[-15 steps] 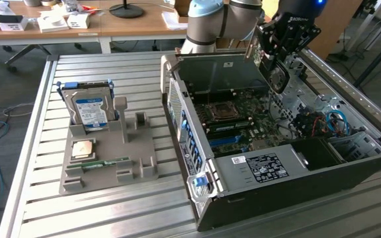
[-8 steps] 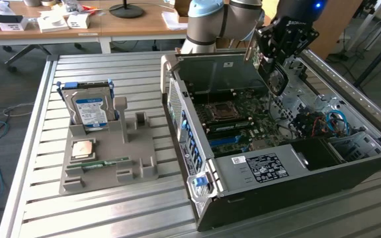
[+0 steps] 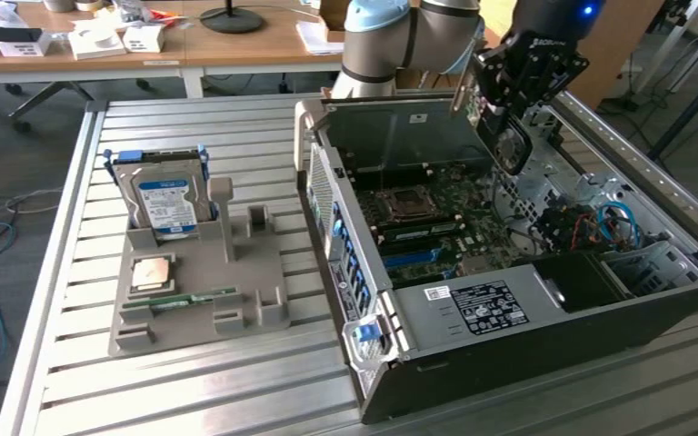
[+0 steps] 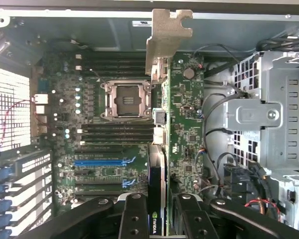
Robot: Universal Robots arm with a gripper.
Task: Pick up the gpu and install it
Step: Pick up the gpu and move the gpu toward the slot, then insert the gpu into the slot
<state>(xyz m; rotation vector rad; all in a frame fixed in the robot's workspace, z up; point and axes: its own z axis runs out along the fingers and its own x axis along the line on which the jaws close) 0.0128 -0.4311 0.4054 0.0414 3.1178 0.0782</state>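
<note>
Hanging over the open computer case, the arm points its hand downward, clenched on the gpu, which is held on edge above the motherboard. The case's white label is too small to read.

From the wrist, the hand grips the gpu edge-on, its metal bracket at the far end. A green logo shows between the fingers.

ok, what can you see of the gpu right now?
The gpu is a thin green circuit-board card with a dark cooler that carries a green logo, and a long pale metal end bracket. It is clamped between the dark fingers and hangs above the open computer case, over the motherboard, not yet seated in a slot. From the wrist it appears nearly edge-on, with the bracket end farthest from the fingers. Apparently only the fingers touch it.
</note>
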